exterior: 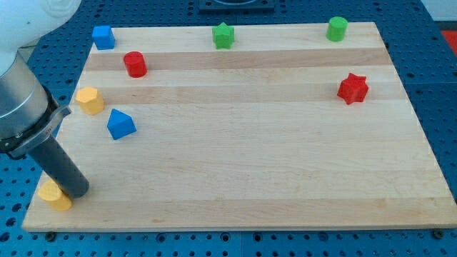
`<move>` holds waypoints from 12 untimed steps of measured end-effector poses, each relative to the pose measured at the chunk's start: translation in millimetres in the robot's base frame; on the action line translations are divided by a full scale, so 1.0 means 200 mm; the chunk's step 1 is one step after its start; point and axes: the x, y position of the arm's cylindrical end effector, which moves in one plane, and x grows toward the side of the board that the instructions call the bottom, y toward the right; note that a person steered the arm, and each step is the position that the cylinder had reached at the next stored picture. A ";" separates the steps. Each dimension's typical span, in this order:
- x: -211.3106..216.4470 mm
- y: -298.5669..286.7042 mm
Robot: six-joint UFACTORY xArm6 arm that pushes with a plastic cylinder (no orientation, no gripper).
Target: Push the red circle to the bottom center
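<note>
Nothing is done yet: the red circle (134, 64) sits near the desk's (250, 157) top left, far from bottom center. My tip (77, 191) rests beside the yellow block (54, 194); it has no fingers.

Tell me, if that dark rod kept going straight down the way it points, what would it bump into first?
My tip already sits on the wooden board, so the board stops it. The nearest block is the yellow one, right beside the tip on the view's left; whether they touch is unclear.

No readable text, label, brand, number or sign shows anywhere in the view.
</note>
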 end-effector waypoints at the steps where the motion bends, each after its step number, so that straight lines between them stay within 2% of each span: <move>1: -0.10 0.00; 2: -0.18 -0.02; 4: -0.38 -0.35; 5: -0.39 -0.35; 6: -0.58 -0.31; 10: -0.71 0.03; 11: -0.79 0.12; 12: -0.95 0.29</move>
